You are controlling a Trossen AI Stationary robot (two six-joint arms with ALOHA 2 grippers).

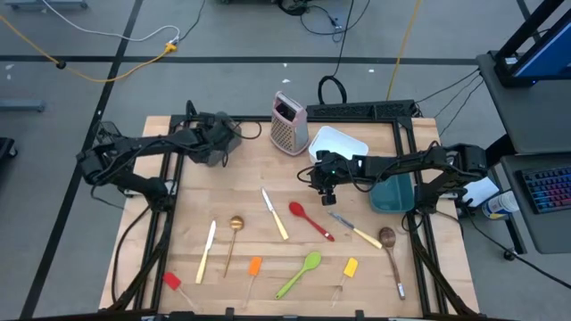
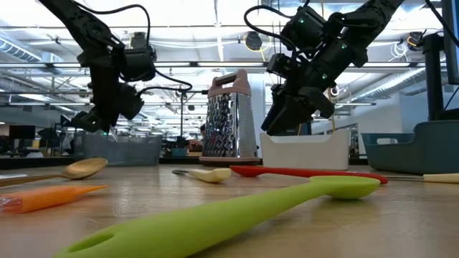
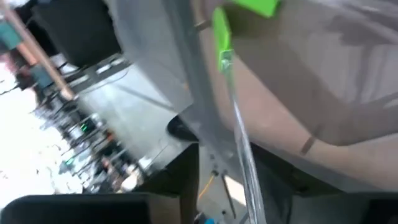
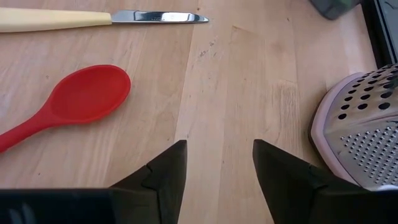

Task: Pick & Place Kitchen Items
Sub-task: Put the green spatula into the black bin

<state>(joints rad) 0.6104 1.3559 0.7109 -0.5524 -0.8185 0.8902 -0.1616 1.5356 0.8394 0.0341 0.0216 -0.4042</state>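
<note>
Several utensils lie flat on the wooden table: a red spoon [image 1: 310, 220] [image 4: 81, 99], cream-handled knives [image 1: 275, 214] [image 1: 206, 250], a gold spoon [image 1: 234, 239], a green spoon [image 1: 299, 274], orange [image 1: 254, 267], yellow [image 1: 350, 267] and red [image 1: 171, 282] spatulas, and a wooden spoon [image 1: 391, 252]. My right gripper [image 4: 217, 162] is open and empty above bare wood, between the red spoon and the grater [image 4: 367, 124]. My left gripper [image 1: 211, 145] hangs over the grey container [image 2: 122, 147] at the far left. A green mini spatula [image 3: 233, 37] lies inside it, its clear handle running between my open fingers. My left gripper: I cannot tell whether its fingers touch the green spatula's clear handle [image 3: 245, 162]. The handle runs along the fingers and leaves the picture between them, and the view is blurred.
The metal grater [image 1: 288, 122] stands upright at the far middle. A white container [image 1: 341, 143] and a teal one [image 1: 393, 192] stand to its right, under the right arm. Bare wood lies left of the right gripper.
</note>
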